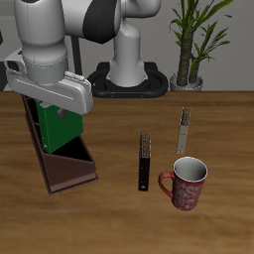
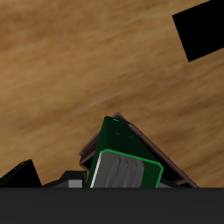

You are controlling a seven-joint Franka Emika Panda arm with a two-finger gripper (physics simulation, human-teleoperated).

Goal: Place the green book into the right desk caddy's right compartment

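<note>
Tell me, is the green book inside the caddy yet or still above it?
Still above it: the green book is held tilted over the right desk caddy, under the end effector. Which compartment it's over: cannot tell.

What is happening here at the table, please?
A Franka arm's gripper holds the green book over the maroon caddy, near the caddy's middle. The book is still above it, not yet released. A black book, a beige book and a red mug stand apart, untouched.
</note>
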